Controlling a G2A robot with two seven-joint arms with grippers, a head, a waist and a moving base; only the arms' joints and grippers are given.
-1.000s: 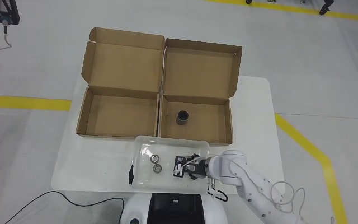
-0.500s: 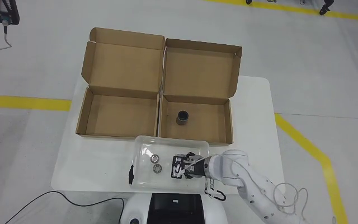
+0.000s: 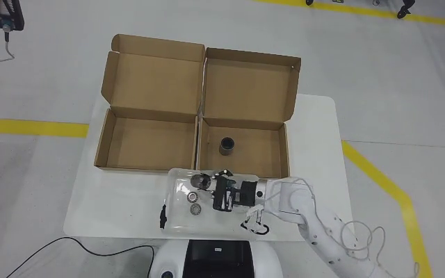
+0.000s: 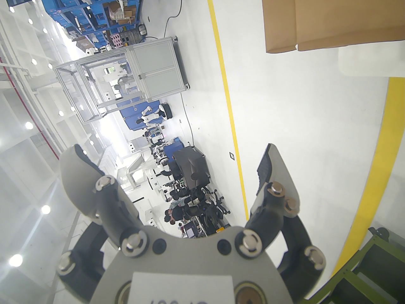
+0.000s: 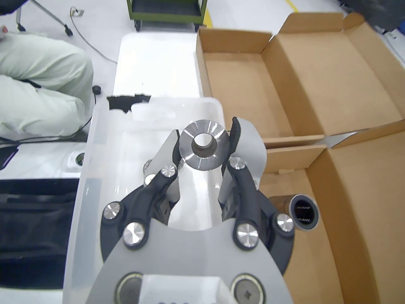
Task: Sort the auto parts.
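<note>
Two open cardboard boxes, a left box [image 3: 146,142] and a right box [image 3: 259,150], sit side by side at the far side of your table [image 3: 313,139]. A clear bin [image 3: 176,212] stands just in front of them. Your right gripper [image 5: 205,131] is clenched on a shiny metal sleeve [image 5: 204,162], whose bore faces the wrist camera. It holds the sleeve over the bin, close to the rim nearest the boxes. Two small rings [image 3: 194,197] lie on the bin floor, one just beside the other, near the held sleeve. You have one dark cylinder [image 3: 227,146] in the right box, toward the wall next to the left box. Your left gripper [image 4: 172,156] has its fingers spread wide and looks out over the floor beside the table.
</note>
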